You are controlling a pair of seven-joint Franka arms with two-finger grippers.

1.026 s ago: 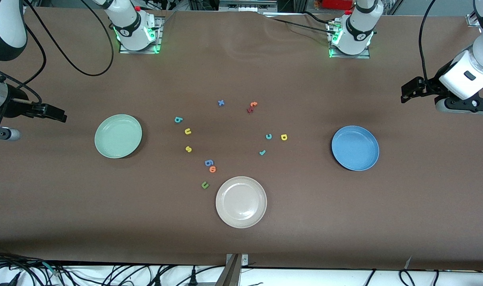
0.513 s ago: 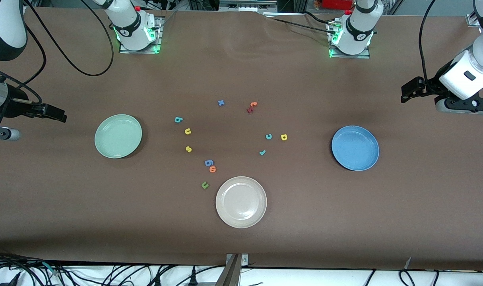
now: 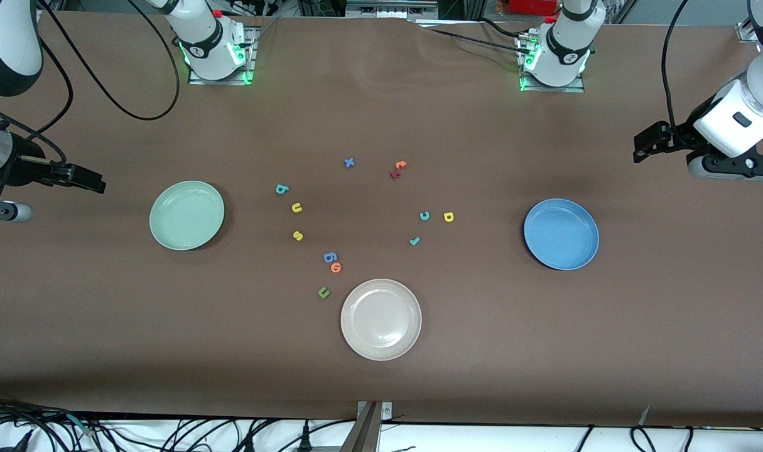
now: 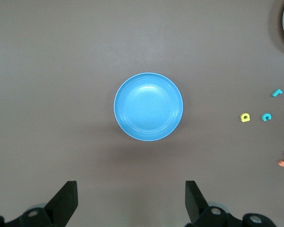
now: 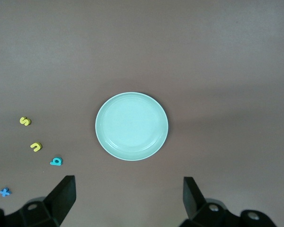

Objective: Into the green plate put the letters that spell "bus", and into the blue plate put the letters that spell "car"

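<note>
A brown table [image 3: 544, 351] spans the room, cables along its edges; on it I count three plates: the green plate [image 3: 186, 215] toward my right arm's end, the blue plate [image 3: 561, 234] toward my left arm's end, a beige plate [image 3: 381, 319] nearest the camera; twelve letters lie between them, none on a plate; b [image 3: 282, 189], u [image 3: 297, 208], s [image 3: 297, 236] near green; c [image 3: 424, 216], a [image 3: 448, 217], r [image 3: 414, 241] near blue; my left gripper [image 4: 130, 201] and right gripper [image 5: 128, 198] hang wide, empty; nothing has moved.
</note>
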